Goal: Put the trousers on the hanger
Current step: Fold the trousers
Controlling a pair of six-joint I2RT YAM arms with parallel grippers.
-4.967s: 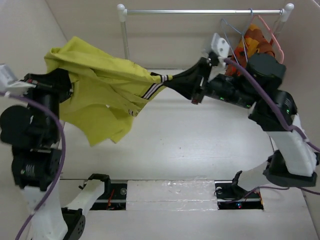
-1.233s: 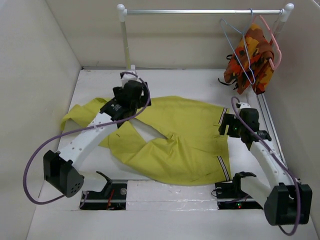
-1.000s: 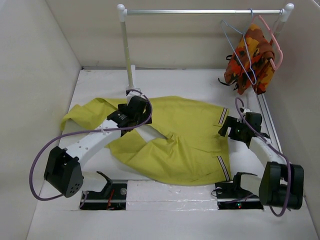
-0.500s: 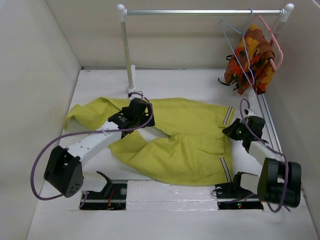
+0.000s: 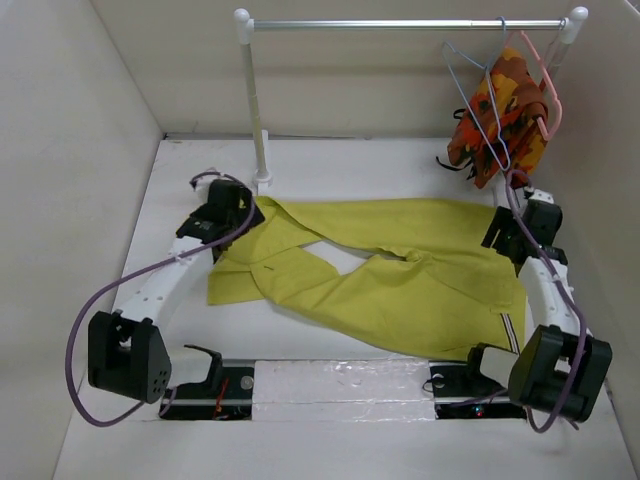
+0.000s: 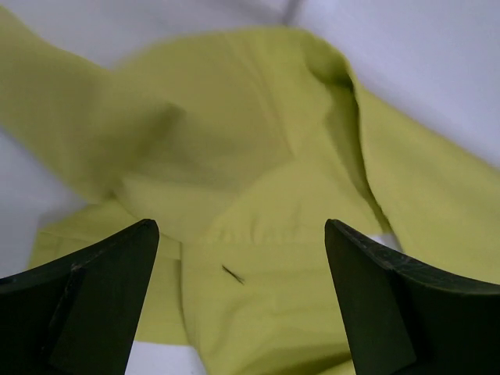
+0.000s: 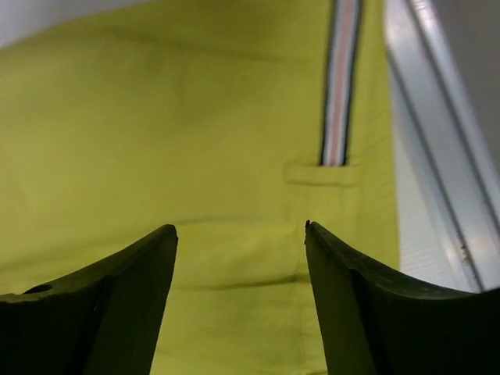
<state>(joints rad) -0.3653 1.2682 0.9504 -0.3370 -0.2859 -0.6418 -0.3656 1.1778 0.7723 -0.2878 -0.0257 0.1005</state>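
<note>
From above, the long mustard yellow-green cloth trousers (image 5: 400, 290) lay flat on the white counter (image 5: 350, 170), long axis running left to right. The legs ended at the left gripper (image 5: 235, 215) and the waist at the right gripper (image 5: 512, 235). The thin pale-blue wire hanger (image 5: 480, 100) hung on the metal rail (image 5: 400, 23), beyond and above the waist end, so the right arm was the nearer. Half a second before, both grippers stood closer to the middle and the cloth lay more bunched.

The left wrist view showed the left gripper (image 6: 242, 234) released, fingers wide apart over folded trouser legs (image 6: 258, 156).

The right wrist view showed the right gripper (image 7: 241, 234) likewise spread and empty above the cloth (image 7: 195, 117), the dark-and-white striped trim (image 7: 341, 86) just ahead.
</note>
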